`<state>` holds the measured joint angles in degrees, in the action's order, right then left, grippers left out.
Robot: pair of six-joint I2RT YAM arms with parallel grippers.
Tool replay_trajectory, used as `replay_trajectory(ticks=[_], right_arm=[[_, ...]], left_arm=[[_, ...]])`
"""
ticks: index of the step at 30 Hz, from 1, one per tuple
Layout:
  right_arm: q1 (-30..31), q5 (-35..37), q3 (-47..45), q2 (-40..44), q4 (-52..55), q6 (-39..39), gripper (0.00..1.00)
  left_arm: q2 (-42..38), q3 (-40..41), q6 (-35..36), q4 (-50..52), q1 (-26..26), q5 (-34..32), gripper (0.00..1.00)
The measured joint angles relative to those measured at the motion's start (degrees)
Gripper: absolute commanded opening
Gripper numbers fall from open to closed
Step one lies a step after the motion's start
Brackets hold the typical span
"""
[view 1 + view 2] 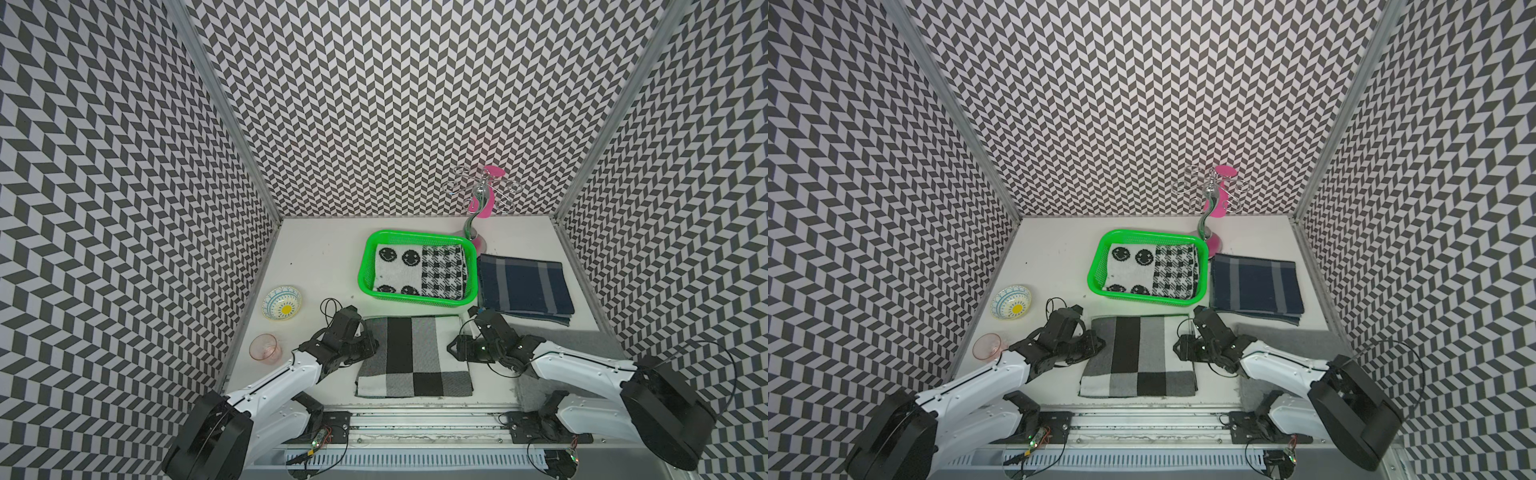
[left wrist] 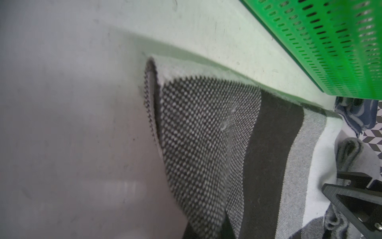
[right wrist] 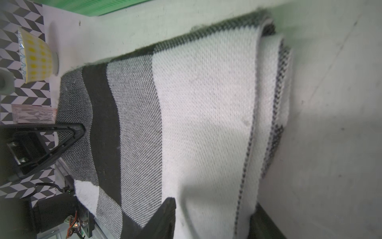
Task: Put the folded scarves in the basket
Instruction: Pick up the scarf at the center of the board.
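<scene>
A folded scarf (image 1: 413, 357) (image 1: 1138, 357) in black, grey and white checks lies flat at the table's front middle. The green basket (image 1: 415, 235) (image 1: 1150, 233) stands just behind it and holds a smiley-and-houndstooth cloth. My left gripper (image 1: 372, 347) (image 1: 1100, 345) is at the scarf's left edge, shut on a lifted fold of the scarf (image 2: 206, 134). My right gripper (image 1: 453, 349) (image 3: 215, 219) is at the right edge, its jaws apart, one over the white fabric (image 3: 206, 113) and one outside the edge.
A folded navy plaid cloth (image 1: 525, 286) lies right of the basket, with a pink and chrome stand (image 1: 478, 208) behind. A patterned bowl (image 1: 281, 303) and a pink cup (image 1: 265, 349) sit at the left. A grey mat (image 1: 582, 345) lies under the right arm.
</scene>
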<state>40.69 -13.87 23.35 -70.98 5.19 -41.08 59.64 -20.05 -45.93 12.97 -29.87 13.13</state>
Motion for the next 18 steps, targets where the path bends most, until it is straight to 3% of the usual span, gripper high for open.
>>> replay_trajectory(ticks=[1,4,18], right_arm=[[0.00,-0.26,0.33,-0.55,-0.15,0.33,0.50],[-0.02,-0.94,1.01,-2.69,-0.50,1.55,0.00],[-0.11,-1.27,3.32,-0.13,5.55,4.07,0.00]], left_arm=[[0.11,0.00,0.02,-0.02,0.00,-0.02,0.00],[0.63,0.00,0.02,-0.04,0.00,-0.15,0.00],[1.79,-3.52,0.70,2.25,-0.15,-0.07,0.00]])
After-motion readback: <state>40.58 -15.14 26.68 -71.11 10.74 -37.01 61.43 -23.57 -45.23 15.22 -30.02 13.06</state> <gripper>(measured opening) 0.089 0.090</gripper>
